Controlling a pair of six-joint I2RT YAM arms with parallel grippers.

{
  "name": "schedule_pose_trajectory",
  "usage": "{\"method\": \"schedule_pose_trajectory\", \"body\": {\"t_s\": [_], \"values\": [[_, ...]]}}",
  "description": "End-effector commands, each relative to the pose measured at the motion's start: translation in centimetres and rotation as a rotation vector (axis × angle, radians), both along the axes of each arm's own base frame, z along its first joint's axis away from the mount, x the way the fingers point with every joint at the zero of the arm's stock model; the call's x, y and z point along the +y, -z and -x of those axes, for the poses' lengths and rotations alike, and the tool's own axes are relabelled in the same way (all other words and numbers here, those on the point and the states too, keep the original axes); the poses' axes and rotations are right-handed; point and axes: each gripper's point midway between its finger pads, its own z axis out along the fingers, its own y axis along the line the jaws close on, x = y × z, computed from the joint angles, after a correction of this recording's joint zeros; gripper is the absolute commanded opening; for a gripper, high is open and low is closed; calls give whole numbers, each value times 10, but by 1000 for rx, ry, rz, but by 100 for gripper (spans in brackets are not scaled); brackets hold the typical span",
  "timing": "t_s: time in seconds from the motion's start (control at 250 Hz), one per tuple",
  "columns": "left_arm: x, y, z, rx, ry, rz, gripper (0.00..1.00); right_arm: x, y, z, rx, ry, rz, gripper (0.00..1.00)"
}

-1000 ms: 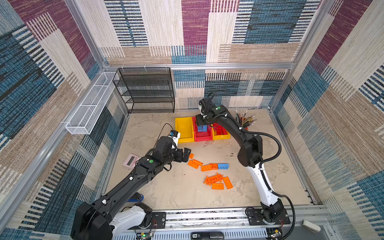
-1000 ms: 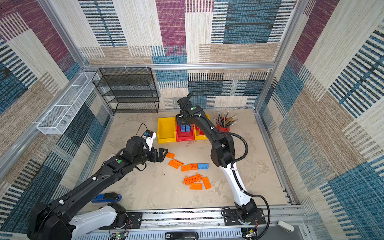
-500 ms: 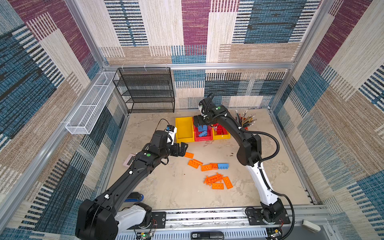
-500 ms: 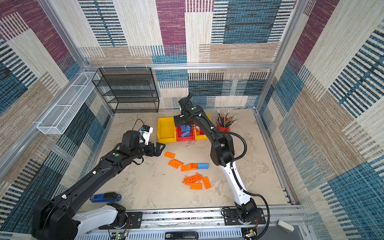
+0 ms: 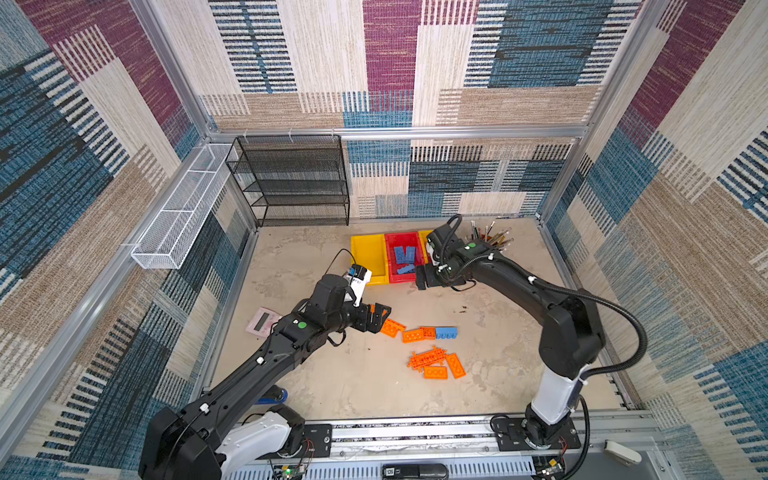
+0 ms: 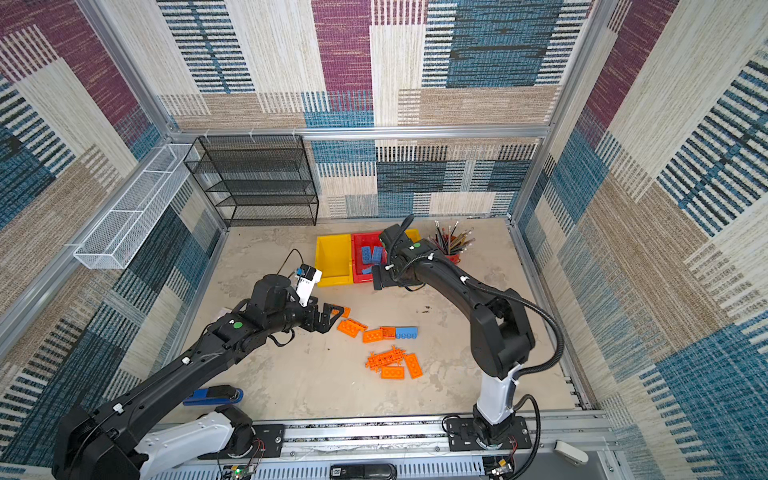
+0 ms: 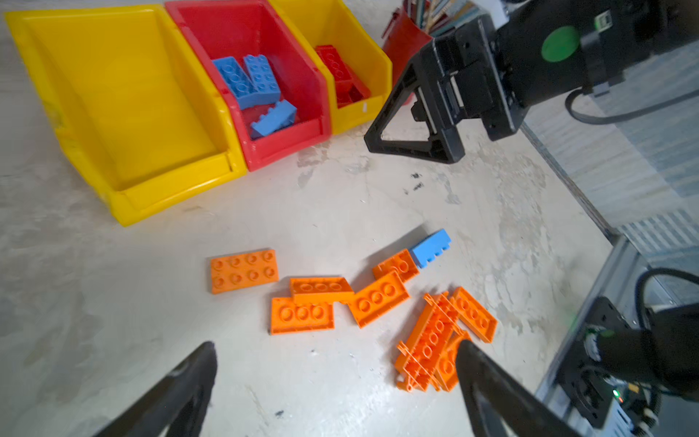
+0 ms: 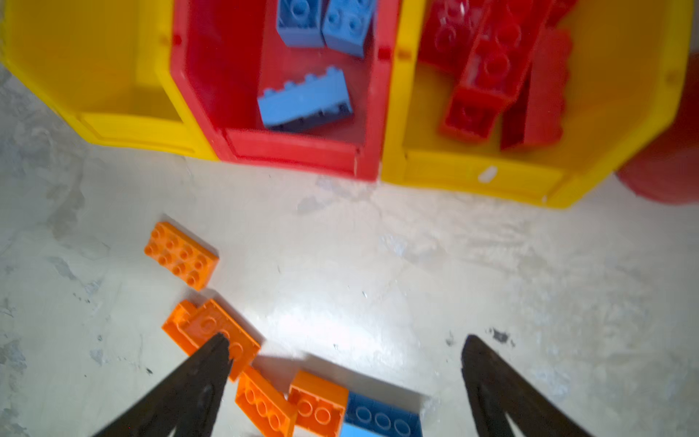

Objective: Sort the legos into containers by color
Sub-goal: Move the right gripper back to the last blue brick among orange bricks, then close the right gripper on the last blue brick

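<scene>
Plainly, the coming move turns on the left pincer (image 5: 380, 319) and the flat orange studded plastic brick (image 7: 244, 270) that lies alone at the bin-ward end of the loose scatter on the pale mottled table (image 5: 365, 386). The left pincer stands wide apart and holds nothing, low over the table. In both top views its fingers cover part of that brick.

In the left wrist view the brick rests studs up, ahead of the fingertips and nearer one of them than the other. Its long axis runs roughly along the line from finger to finger. Closing from this pose would probably take it by its short ends, and a grip across the narrow width would call for a wrist turn.

Beyond the brick, further the same way, stands the empty yellow plastic bin (image 7: 125, 94). It is the likely home for orange, since the red plastic bin (image 7: 302, 75) beside it holds light blue bricks and the far yellow plastic bin (image 7: 351, 26) holds red ones.

The right pincer (image 5: 422, 279), also apart and empty, hangs just before the red bin's front lip, so the left arm is clearly nearer. The other orange pieces and one light blue plastic brick (image 5: 446, 332) lie toward the table's near edge.
</scene>
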Motion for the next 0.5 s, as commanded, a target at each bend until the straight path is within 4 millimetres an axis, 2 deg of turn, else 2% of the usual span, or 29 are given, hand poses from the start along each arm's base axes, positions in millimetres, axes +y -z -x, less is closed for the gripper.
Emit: {"method": "schedule_pose_trajectory", "body": {"t_s": [0.0, 0.132, 0.24, 0.364, 0.496], "values": [[-10, 7, 15, 15, 5, -12, 99, -7, 11, 25, 10, 67, -56, 96], [-24, 14, 38, 46, 38, -4, 99, -21, 36, 68, 74, 91, -58, 94], [-25, 18, 52, 48, 44, -12, 99, -28, 52, 92, 110, 103, -74, 94], [-18, 18, 62, 41, 40, -23, 99, -33, 61, 107, 131, 107, -85, 91], [-10, 15, 63, 14, 17, -22, 99, -37, 68, 110, 141, 109, -75, 92]]}}
